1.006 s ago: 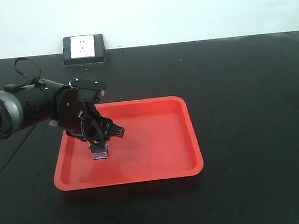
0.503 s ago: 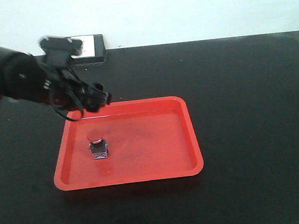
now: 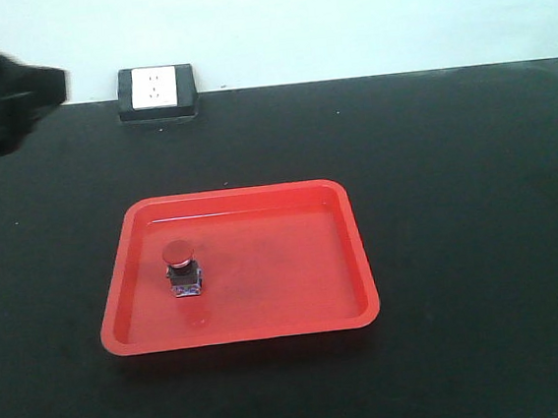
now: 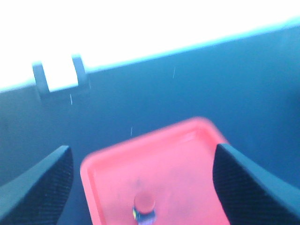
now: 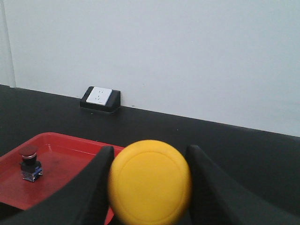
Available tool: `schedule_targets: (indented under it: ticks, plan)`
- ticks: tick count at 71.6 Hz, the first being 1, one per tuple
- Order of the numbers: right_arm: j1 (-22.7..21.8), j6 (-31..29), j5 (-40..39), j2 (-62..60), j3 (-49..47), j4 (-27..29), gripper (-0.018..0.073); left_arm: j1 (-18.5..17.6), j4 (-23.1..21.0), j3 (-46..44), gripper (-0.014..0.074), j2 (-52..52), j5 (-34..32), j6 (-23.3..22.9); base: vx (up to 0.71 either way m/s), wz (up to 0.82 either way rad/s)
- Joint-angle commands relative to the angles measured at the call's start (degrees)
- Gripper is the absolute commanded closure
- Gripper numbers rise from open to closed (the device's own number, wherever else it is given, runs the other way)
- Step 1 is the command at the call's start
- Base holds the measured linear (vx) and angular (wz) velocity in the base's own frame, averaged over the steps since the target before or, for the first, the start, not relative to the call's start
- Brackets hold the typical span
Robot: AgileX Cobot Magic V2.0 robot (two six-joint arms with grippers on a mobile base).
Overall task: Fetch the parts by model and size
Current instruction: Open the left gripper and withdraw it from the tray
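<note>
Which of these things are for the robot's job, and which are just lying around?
For the job:
red button, standing in the tray
yellow button, held in the right hand

Just lying about:
white socket

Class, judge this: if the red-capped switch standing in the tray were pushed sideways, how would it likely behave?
The red-capped switch stands upright, taller than its small base is wide, so a push at the cap would probably tip it. The tray floor looks glossy, so a low push might slide it instead.
</note>
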Motion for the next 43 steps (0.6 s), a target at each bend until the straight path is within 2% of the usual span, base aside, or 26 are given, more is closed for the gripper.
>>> schedule_targets:
  ticks: [1, 19, 31, 43]
  plan:
    - [-0.11, -0.26, -5.01, 0.80, -1.46, -0.46, 0.0569, -0.33, -0.09, 4.08, 0.0007, -6.88, -7.72, 0.16, 0.00, 0.00]
    - [-0.11, -0.26, -5.01, 0.80, -1.46, -0.46, 0.0569, -0.33, -0.09, 22.77, 0.0007, -24.64, -16.03, 0.17, 0.00, 0.00]
    - [-0.11, -0.26, -5.01, 0.80, -1.46, -0.46, 0.0569, -0.33, -0.09, 36.43, 0.0007, -37.31, -24.40, 0.22, 0.00, 0.00]
    - [-0.11, -0.26, -5.01, 0.80, -1.46, -0.46, 0.0569, -0.33, -0.15, 45.20, 0.0007, -48.22, -28.03, 0.17, 0.00, 0.00]
